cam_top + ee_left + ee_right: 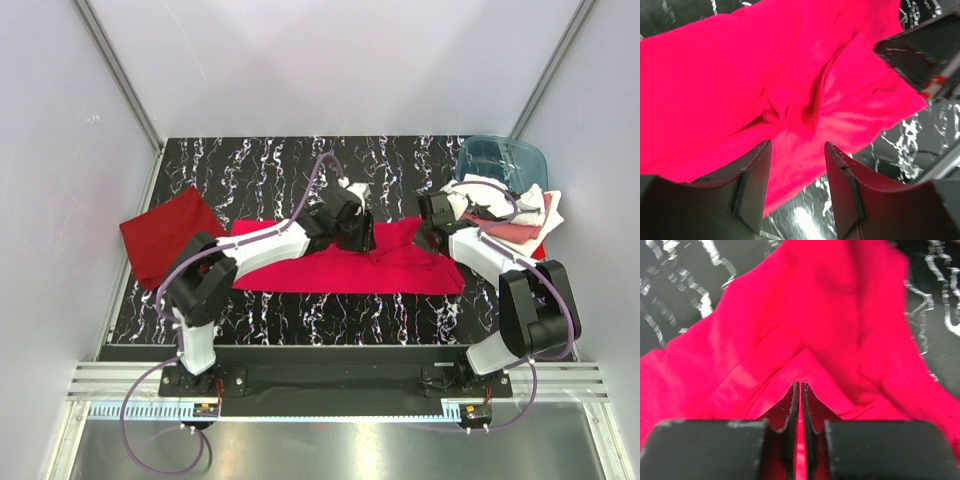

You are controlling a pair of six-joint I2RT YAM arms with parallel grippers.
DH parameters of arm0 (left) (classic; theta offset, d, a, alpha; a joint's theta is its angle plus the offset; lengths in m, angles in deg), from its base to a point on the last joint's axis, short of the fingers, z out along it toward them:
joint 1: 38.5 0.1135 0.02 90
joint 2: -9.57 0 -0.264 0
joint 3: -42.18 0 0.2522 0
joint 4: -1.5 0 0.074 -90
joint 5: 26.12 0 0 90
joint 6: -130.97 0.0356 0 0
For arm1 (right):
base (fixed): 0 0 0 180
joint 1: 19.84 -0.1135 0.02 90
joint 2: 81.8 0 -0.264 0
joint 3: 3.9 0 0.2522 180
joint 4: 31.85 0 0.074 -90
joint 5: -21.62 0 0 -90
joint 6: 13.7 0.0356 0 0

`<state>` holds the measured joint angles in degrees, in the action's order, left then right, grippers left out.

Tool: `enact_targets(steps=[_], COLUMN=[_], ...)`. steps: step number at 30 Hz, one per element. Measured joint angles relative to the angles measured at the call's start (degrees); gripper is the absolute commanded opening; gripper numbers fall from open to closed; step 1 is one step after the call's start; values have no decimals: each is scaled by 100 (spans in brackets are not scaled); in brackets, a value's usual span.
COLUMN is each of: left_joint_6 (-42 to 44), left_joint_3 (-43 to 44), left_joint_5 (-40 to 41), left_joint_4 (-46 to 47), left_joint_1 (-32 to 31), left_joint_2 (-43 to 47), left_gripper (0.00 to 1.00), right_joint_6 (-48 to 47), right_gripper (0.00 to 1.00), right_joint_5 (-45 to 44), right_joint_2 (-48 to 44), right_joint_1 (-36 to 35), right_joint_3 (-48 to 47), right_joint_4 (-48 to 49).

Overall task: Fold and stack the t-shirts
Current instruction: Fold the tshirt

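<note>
The right gripper (800, 387) is closed on nothing above the crimson t-shirt (805, 315). The left gripper (798, 145) stands released, with a raised fold just ahead of its jaws.

Bright even overhead light, soft shadows, crimson t-shirt (740, 75) oversaturated, wrist views blurred, glare on table (805, 220)
</note>
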<state>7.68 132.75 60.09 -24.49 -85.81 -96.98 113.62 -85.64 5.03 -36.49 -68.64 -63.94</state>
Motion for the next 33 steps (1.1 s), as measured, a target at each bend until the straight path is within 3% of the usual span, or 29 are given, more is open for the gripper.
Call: enact_targets(steps=[1, 7, 17, 26, 29, 30, 33], left_joint_6=[50, 306, 772, 1075, 1113, 1130, 1193], left_joint_3=[120, 719, 1467, 1631, 1821, 1884, 2031], left_joint_5=[0, 15, 129, 396, 417, 426, 452], left_joint_4=[-15, -251, -595, -817, -914, -940, -1071], left_joint_1=[-11, -103, -457, -664, -667, -667, -671], left_joint_2=[-142, -879, -1403, -1512, -1663, -1725, -1871], left_gripper=[50, 59, 51, 49, 41, 30, 10], right_joint_6=[28, 118, 372, 557, 599, 608, 634], right_gripper=[0, 0, 0, 0, 1, 1, 2], right_joint_5=[17, 83, -15, -85, -76, -74, -72], right_joint_2=[20, 70, -439, -1128, -1296, -1375, -1670], right_joint_1=[92, 168, 195, 382, 431, 439, 457], right_joint_3=[7, 7, 378, 741, 885, 951, 1128], right_joint_4=[0, 2, 42, 98, 170, 199, 271])
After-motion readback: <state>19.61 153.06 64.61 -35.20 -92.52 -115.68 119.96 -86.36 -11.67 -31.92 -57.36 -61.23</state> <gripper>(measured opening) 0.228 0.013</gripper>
